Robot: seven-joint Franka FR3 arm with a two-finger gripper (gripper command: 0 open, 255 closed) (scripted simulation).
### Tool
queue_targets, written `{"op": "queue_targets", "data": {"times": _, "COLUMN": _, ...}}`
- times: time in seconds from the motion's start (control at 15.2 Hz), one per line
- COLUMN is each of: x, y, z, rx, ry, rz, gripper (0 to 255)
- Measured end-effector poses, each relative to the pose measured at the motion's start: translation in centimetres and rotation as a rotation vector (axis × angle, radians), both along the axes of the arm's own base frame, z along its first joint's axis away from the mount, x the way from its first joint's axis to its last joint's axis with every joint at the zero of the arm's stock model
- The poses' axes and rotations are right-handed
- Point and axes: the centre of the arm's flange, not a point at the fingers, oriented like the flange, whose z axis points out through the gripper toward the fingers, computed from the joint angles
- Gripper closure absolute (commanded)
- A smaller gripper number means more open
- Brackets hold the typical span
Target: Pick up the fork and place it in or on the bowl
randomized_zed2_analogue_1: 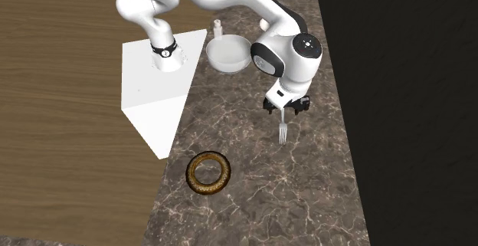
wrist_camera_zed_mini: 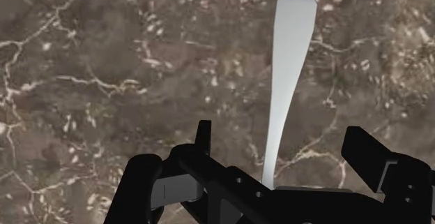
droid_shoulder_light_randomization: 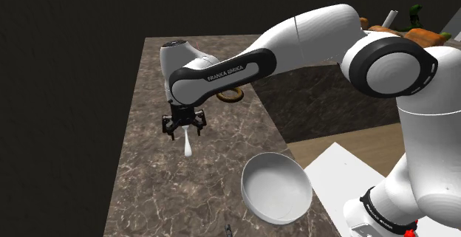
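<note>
Slim pale-grey fork lies flat on the dark brown marbled table, between the fingers of the black end effector. The fingers are spread wide and not touching it. Round white bowl sits near, toward the stand; brown ring doughnut well apart.

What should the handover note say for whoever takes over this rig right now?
Tool: open, low over the fork, fingers either side of it, not touching.
Fork: lying on the marble counter, not gripped.
Bowl: white, empty, on the same counter beside the stand.
Done: tool lined up on the fork.
Left: close, lift, carry to the bowl, release.
</note>
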Motion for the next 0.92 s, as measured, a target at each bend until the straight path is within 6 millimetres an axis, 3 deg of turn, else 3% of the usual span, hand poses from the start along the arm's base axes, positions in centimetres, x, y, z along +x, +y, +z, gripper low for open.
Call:
{"op": "queue_targets", "data": {"times": 0.66, "x": 0.0, "y": 0.0, "z": 0.0, "rx": 0.000, "ry": 0.000, "rz": 0.000, "gripper": 255}}
{"op": "queue_targets", "data": {"times": 0.92, "x": -0.1, "y": -0.1, "z": 1.6, "rx": 0.000, "ry": 0.000, "rz": 0.000, "gripper": 255}}
